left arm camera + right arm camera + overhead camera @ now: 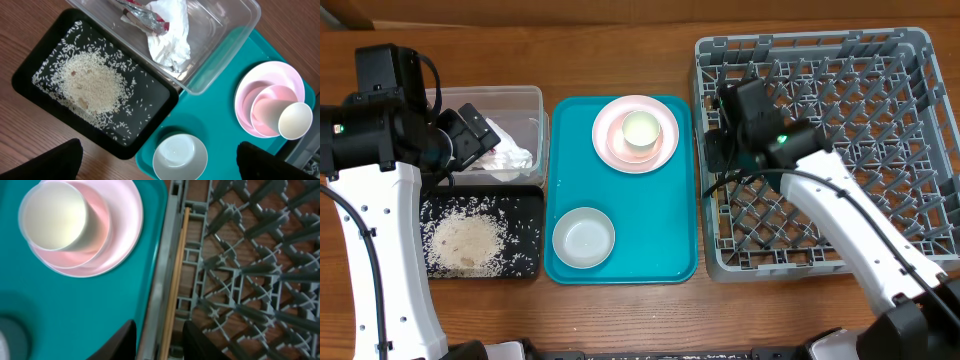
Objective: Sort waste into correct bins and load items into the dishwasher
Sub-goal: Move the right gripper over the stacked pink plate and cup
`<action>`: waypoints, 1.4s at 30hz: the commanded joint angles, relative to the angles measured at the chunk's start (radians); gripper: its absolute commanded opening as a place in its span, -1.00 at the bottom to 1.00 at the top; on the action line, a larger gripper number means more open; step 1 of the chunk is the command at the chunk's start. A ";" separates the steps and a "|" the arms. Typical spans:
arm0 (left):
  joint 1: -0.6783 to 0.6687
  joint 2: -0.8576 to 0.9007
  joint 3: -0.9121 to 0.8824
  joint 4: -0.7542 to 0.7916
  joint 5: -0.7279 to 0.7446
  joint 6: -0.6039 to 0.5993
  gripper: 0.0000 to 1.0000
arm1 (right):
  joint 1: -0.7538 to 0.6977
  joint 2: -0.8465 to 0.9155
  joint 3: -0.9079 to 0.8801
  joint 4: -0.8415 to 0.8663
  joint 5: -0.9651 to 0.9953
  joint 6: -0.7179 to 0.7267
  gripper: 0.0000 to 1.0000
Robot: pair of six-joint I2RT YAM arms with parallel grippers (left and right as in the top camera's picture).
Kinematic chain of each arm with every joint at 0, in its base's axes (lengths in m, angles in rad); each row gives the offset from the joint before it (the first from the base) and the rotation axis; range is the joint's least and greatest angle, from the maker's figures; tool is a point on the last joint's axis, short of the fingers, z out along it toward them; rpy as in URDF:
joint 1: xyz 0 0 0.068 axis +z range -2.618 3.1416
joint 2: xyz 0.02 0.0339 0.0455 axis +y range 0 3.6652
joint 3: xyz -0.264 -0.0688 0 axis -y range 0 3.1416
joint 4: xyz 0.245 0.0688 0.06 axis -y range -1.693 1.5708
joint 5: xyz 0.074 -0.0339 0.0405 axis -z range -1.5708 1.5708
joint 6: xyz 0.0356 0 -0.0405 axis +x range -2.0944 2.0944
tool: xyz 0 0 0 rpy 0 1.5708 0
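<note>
Rice [467,243] lies heaped in the black tray [527,203] at the lower left of the overhead frame, with loose grains scattered around the heap. Touching that tray's upper edge is the clear tub [536,98], which holds the crumpled napkin [510,155] and, in the left wrist view, the red wrapper [142,17] just beside it. The left gripper [157,150] hangs above this corner with its fingers spread wide and nothing between them. At centre frame the teal tray [650,230] carries the pink plate [605,150] in its upper part, with the cup [640,130] sitting on it, and a pale bowl [583,238] alone in its lower left. The grey rack [880,50] fills the right side, just beside the teal tray. The right gripper [160,325] is over the rack's left wall. Its fingers stand apart, and the chopstick [177,275] runs between them with a gap showing on either side. The chopstick lies inside the rack, along that left wall; whether it is one stick or two together cannot be told.
</note>
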 commanded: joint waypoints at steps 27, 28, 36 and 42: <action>0.005 0.004 0.015 0.002 -0.010 -0.002 0.99 | 0.188 0.441 0.525 -0.026 -0.151 -0.171 -0.25; 0.005 0.004 0.015 0.002 -0.011 -0.003 1.00 | 0.201 0.463 0.525 -0.011 -0.116 -0.171 -0.25; 0.005 0.004 0.015 0.002 -0.010 -0.002 1.00 | 0.222 0.527 0.518 0.009 -0.063 -0.170 -0.26; 0.005 0.004 0.015 0.002 -0.010 -0.002 1.00 | 0.222 0.541 0.481 0.009 -0.063 -0.171 -0.26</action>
